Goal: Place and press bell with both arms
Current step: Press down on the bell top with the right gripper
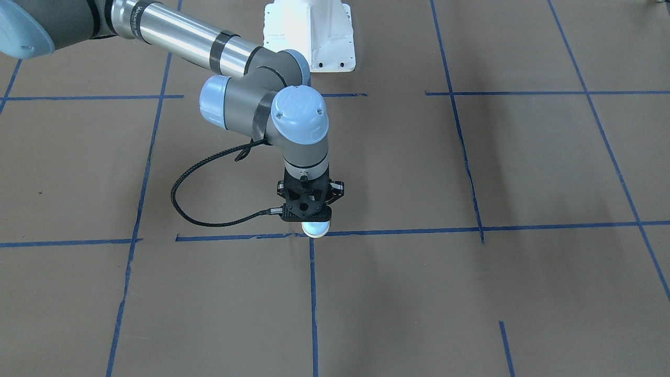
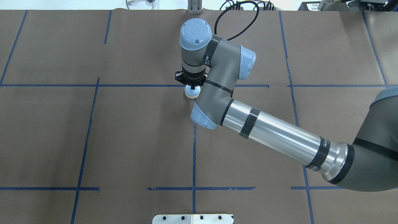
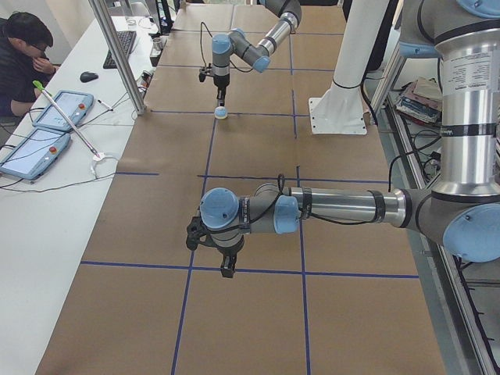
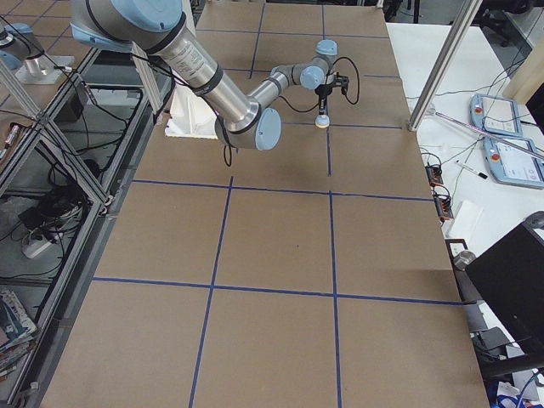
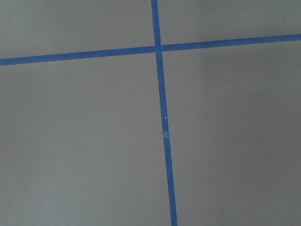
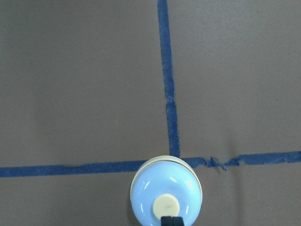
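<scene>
A: Light-blue bell point(image 6: 166, 193) sits on the tape cross point(image 6: 173, 136). Placed, then?

B: Seems so. Right gripper point(image 6: 170, 220), fingertips pinched together and empty, hangs over its button point(image 6: 166, 204); the press looks undone. Left gripper point(image 3: 226, 269) is well apart, and I cannot tell its state.

Bell point(image 6: 166, 193) upright on blue tape crossing point(image 6: 175, 160); right end effector point(image 6: 171, 221) tips together at cream button point(image 6: 166, 204) lower edge.

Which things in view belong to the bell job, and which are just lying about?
Job: bell; right end effector, shut, above the bell; left end effector, far from it, grip state unclear.
Lying about: tablets, keyboard and mouse on the side bench; white pedestal.
</scene>
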Tool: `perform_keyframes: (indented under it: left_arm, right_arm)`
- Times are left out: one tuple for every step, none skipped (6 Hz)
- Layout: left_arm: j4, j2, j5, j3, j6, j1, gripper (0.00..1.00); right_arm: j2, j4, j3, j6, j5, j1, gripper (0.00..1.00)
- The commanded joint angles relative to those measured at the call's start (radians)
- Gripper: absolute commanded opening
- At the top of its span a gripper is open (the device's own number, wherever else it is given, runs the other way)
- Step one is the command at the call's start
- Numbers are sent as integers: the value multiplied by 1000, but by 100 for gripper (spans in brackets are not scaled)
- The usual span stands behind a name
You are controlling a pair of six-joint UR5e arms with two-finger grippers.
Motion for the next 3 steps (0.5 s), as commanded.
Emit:
perform_keyframes:
  left_arm:
    - [0,0,-10,1,0,1,100]
    - [0,0,-10,1,0,1,100]
    - [2,2,-10,1,2,-1,100]
  right_arm:
    - [2,6,-16,-2,-1,-4,3]
    - [2,10,-23,-1,-7,-4,3]
    - [2,10,-24,-1,-7,-5,3]
